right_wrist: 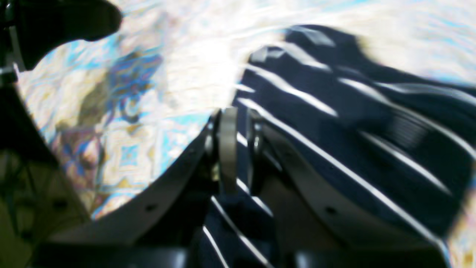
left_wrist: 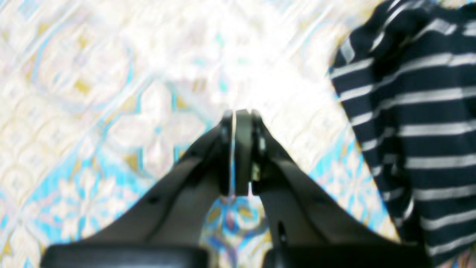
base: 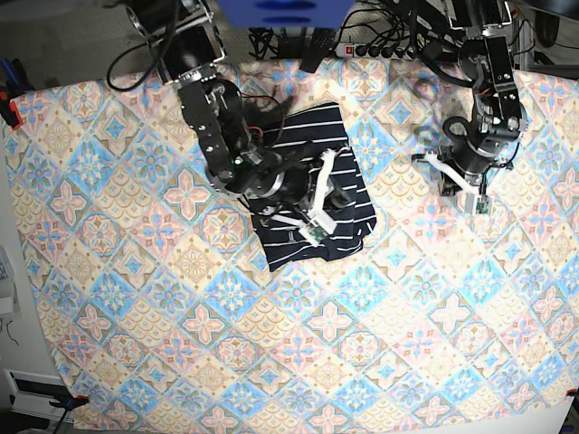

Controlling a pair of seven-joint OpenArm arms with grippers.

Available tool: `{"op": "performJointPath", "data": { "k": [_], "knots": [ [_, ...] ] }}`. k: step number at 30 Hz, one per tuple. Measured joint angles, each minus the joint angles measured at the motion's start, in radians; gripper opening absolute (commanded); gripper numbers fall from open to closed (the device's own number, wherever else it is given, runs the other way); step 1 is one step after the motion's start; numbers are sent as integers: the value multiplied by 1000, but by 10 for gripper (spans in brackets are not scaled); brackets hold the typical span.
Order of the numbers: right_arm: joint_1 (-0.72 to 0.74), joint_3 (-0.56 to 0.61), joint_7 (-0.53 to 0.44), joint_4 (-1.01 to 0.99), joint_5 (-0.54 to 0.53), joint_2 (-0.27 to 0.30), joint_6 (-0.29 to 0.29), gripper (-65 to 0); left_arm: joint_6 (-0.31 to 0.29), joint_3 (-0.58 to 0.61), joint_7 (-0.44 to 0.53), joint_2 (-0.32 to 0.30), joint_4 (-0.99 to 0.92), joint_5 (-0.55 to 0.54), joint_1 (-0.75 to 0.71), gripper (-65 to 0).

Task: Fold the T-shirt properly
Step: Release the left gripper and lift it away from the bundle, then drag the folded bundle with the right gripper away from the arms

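Note:
The T-shirt (base: 303,131), dark navy with thin white stripes, lies bunched on the patterned tablecloth left of centre in the base view. My right gripper (base: 339,194) sits on top of it. In the right wrist view that gripper (right_wrist: 240,119) is shut on a fold of the T-shirt (right_wrist: 334,130), and striped fabric runs between the pads. My left gripper (base: 452,185) hovers over bare cloth to the right of the shirt. Its pads (left_wrist: 238,115) are pressed together with nothing between them, and the T-shirt (left_wrist: 420,111) fills the right edge of that view.
The pastel diamond-patterned tablecloth (base: 181,298) covers the whole table. Cables and a power strip (base: 380,45) lie along the back edge beside the arm bases. A red clamp (base: 9,113) holds the cloth at the left edge.

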State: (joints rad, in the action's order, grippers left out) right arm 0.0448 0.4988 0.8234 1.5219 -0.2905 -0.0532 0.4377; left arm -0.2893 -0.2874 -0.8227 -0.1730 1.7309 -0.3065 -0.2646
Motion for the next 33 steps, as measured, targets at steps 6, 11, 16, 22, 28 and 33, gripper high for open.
{"op": "performJointPath", "data": {
  "k": [6,11,16,22,28,33],
  "knots": [
    [77,135,-27,-201,-3,-39,2,-604,3,-65,5,29,0,-6,-22,-644],
    [72,136,-114,-382,2,-39,-3,-604,-4,-75,-8,42,37,-7,-49,-644],
    [79,129,-176,-472,-6,-44,-1,-604,-3,-77,-54,40,66,-6,-46,-644],
    [117,116,-196,-493,88,-24,17,-604,-3,-75,-56,41,77,-7,-46,-644],
    [117,-82,-233,-494,180,10,54,-604,-4,-74,-56,42,77,-7,-46,-644],
    [135,-173,-254,-491,182,80,58,-604,-4,-74,-57,42,77,-7,-45,-644]
  ]
}}
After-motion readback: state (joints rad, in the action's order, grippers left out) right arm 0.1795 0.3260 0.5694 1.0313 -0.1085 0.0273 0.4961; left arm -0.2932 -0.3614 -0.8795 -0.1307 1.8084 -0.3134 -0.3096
